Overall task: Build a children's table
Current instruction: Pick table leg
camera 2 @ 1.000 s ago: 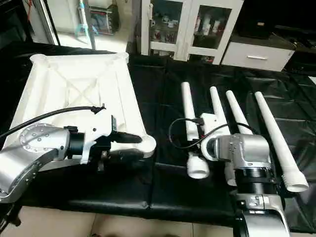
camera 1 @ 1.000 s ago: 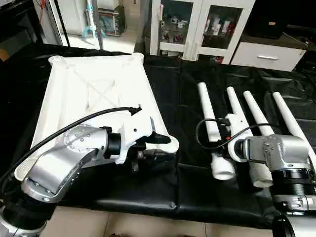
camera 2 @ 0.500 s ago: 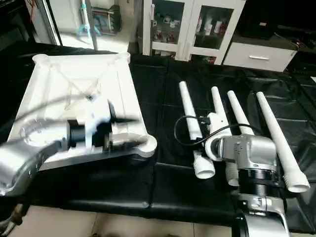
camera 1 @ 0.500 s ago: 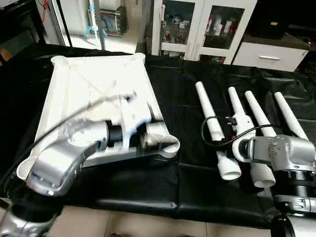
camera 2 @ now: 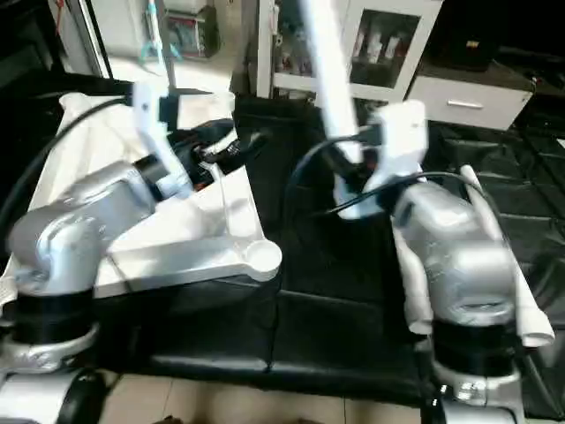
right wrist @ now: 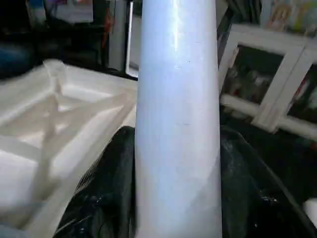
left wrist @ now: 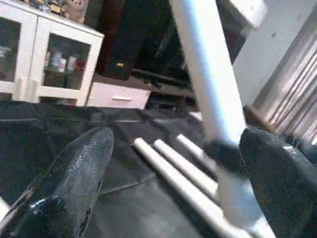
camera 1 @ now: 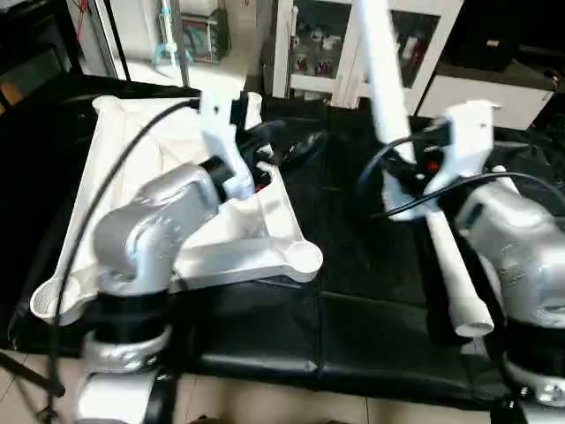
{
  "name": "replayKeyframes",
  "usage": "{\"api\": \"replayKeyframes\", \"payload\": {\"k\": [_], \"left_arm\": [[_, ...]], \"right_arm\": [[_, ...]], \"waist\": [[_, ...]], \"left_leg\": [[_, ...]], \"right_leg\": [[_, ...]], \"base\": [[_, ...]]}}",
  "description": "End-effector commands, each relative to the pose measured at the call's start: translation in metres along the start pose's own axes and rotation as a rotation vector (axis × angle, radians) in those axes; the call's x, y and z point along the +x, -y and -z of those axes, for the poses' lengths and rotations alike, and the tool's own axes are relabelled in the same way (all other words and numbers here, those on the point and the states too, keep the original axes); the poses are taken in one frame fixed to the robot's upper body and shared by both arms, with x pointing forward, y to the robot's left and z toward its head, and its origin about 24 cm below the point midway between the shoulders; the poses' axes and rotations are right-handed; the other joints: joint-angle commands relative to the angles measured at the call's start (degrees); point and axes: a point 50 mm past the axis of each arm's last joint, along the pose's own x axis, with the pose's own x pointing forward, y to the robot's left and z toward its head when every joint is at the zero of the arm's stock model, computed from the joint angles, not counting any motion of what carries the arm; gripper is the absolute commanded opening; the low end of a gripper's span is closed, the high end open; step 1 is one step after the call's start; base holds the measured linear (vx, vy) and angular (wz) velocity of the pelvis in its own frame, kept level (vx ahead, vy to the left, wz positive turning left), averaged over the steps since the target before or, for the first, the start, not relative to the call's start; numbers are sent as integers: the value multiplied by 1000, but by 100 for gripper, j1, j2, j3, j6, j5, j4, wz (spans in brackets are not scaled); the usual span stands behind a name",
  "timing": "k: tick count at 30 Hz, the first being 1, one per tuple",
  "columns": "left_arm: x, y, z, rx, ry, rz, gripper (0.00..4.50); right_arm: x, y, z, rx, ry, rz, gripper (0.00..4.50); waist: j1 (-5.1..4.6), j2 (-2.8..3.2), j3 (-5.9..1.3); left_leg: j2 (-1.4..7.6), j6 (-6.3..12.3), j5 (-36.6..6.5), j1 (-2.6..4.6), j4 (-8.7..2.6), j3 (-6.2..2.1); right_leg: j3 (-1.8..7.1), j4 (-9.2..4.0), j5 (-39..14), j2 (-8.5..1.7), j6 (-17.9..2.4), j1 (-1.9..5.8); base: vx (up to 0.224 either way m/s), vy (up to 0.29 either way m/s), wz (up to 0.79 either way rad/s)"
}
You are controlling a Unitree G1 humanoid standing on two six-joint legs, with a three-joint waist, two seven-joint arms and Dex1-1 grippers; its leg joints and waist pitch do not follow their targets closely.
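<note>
The white tabletop (camera 1: 132, 177) lies underside up on the black cloth at the left, its near corner socket (camera 1: 298, 259) empty. My left gripper (camera 1: 287, 144) hangs open above the tabletop's right edge, its black fingers (left wrist: 84, 163) spread wide with nothing between them. My right gripper (camera 1: 395, 172) is raised and shut on a white leg (camera 1: 375, 62), which stands nearly upright; the leg (right wrist: 178, 124) sits between its black fingers (right wrist: 106, 193). More legs (camera 2: 410, 274) lie on the cloth beneath the right arm, with the outermost leg (camera 2: 523, 305) partly hidden by it.
A white cabinet with glass doors (camera 1: 309, 44) and a white drawer unit (camera 1: 494, 93) stand behind the table. The black cloth (camera 1: 353, 327) runs to the table's front edge, with floor below it.
My left gripper has left the tabletop's near corner, risen and opened wide. My right arm has lifted one leg off the cloth and now holds it nearly upright.
</note>
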Motion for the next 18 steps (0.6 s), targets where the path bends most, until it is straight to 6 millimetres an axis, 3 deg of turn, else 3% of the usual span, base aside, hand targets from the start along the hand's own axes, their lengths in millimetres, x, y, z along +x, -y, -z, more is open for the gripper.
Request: {"api": "replayKeyframes", "payload": {"k": [1,5,9,18], "left_arm": [[5,0,-8,-43,28,-6,450],[14,0,-24,-126,112,-10,450],[19,3,-28,-151,132,11,450],[25,10,-35,-279,196,64,450]], "right_arm": [[-1,-1,-9,-115,62,24,184],[3,-15,-9,-290,78,-6,184],[4,-21,-7,-360,85,-12,184],[9,-35,-3,-524,68,-56,184]], "waist": [[17,-21,-381],[16,-13,-399],[-9,-22,-399],[-17,-20,-393]], "left_leg": [[291,142,-28,-44,-401,-86],[270,302,169,-66,-372,-92],[281,440,133,-71,-365,-93],[296,538,128,-60,-349,-93]], "right_leg": [[286,-385,-503,-363,-1176,352],[285,-337,5,-353,-1279,380],[279,-337,-10,-348,-1334,375],[278,-326,64,-352,-1462,376]], "base": [[0,0,0],[0,0,0],[0,0,0],[0,0,0]]}}
